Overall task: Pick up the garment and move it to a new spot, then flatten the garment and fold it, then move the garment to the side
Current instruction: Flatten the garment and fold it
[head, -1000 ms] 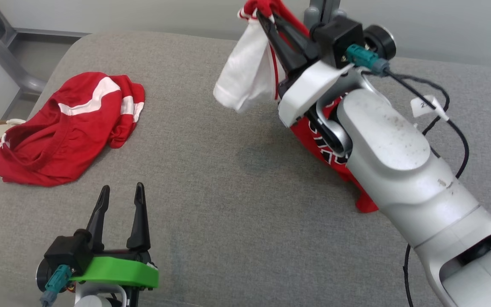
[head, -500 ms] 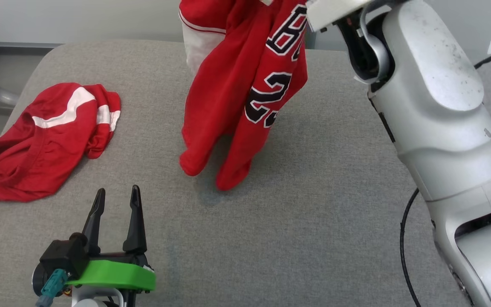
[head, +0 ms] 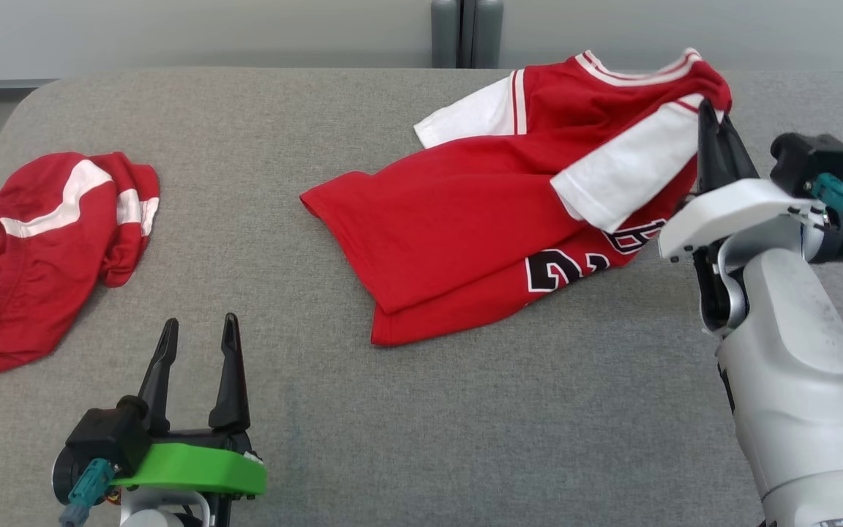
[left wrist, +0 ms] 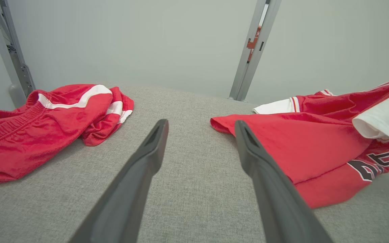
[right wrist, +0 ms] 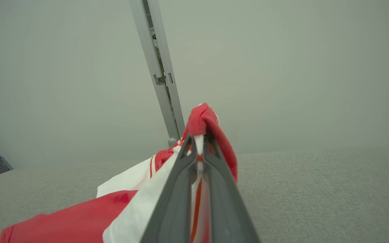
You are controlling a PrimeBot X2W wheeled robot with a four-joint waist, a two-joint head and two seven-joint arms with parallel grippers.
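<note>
We have the jersey [head: 451, 219] down on the desk [head: 465, 439], far right of middle, rumpled (one sleeve flopped over the front). Our right gripper [head: 713, 117] pinches its right edge; the left gripper [head: 200, 322] stands wide, near left. Flattening, folding and setting aside remain.

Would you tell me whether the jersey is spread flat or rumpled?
Rumpled: the jersey lies doubled over, a white sleeve folded across it, an edge pinched in the right gripper.

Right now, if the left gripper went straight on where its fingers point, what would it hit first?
Probably nothing, depth unclear: the left gripper points along bare grey surface between the red shorts and the jersey.
</note>
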